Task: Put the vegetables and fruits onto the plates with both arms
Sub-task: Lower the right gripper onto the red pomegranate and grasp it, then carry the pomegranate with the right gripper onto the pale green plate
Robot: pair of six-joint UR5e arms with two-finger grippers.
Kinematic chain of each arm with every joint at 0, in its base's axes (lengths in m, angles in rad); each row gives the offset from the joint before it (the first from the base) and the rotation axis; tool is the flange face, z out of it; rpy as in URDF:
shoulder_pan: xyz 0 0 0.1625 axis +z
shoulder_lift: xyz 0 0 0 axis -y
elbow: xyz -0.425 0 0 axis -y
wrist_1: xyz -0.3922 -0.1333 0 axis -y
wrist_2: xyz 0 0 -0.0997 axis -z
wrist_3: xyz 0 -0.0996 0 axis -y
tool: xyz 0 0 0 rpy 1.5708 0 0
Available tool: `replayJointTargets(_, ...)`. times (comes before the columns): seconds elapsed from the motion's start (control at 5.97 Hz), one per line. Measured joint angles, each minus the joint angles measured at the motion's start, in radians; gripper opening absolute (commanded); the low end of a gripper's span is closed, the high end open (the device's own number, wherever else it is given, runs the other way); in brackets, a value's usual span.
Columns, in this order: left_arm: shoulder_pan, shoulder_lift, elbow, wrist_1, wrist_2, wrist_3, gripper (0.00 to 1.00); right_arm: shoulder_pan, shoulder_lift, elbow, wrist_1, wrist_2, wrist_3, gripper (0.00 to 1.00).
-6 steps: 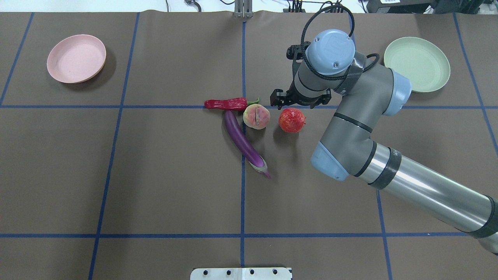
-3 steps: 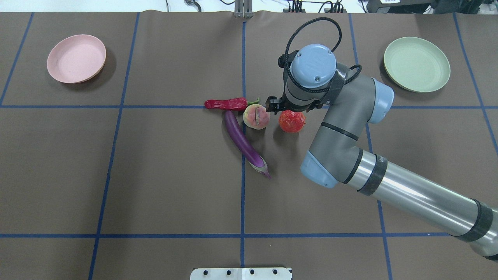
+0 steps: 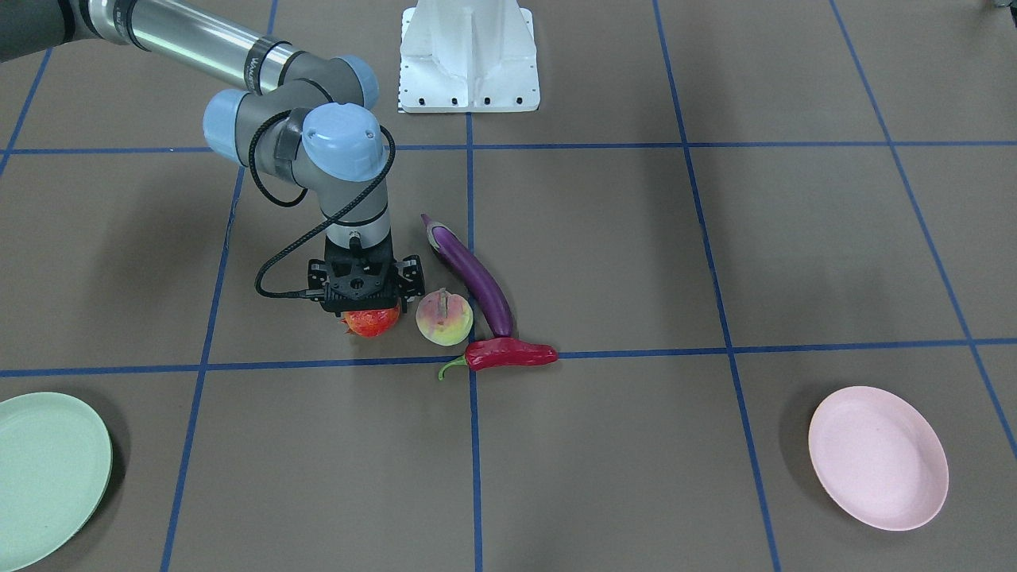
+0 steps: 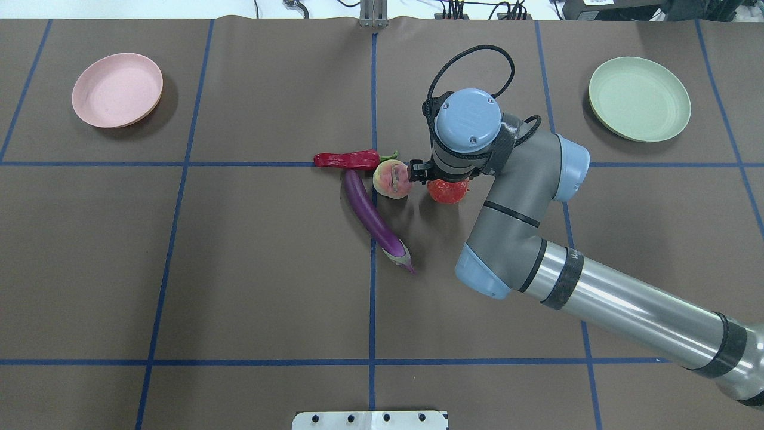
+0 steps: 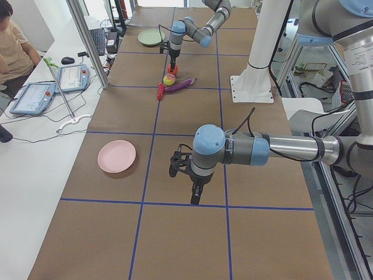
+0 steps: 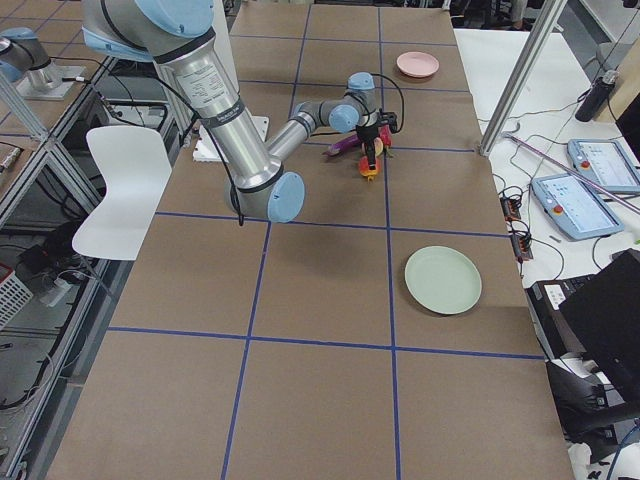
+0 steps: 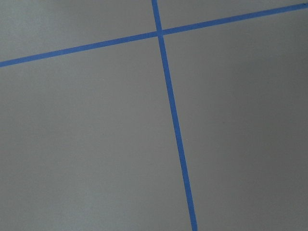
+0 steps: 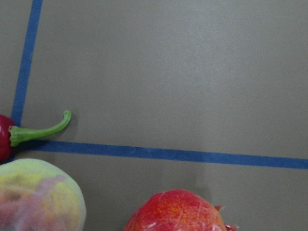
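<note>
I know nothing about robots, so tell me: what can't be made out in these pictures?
Right gripper: fingertips hidden under its body and wrist, front and overhead views; contact with the pomegranate unclear.
Left gripper: fingers not clear enough, left side view; open or shut unknown.
Green plate: cut by front view's edge.

Pomegranate (image 3: 372,322) apparently under hand (image 3: 365,308), beside peach (image 3: 444,318).
</note>
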Motion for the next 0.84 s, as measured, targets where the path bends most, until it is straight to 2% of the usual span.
replayJointTargets(0.17, 0.000, 0.000, 0.000, 0.000, 0.000, 0.000, 1.00, -0.006, 0.002, -0.012, 0.001, -0.013, -0.003, 0.01)
replayJointTargets(0.5, 0.000, 0.000, -0.001, 0.000, 0.000, 0.000, 1.00, -0.008, 0.009, -0.014, 0.001, -0.032, 0.001, 0.00)
replayJointTargets(0.84, 0.000, -0.001, -0.002, 0.000, 0.000, 0.000, 1.00, 0.077, 0.020, 0.001, 0.003, 0.020, -0.039, 0.00)
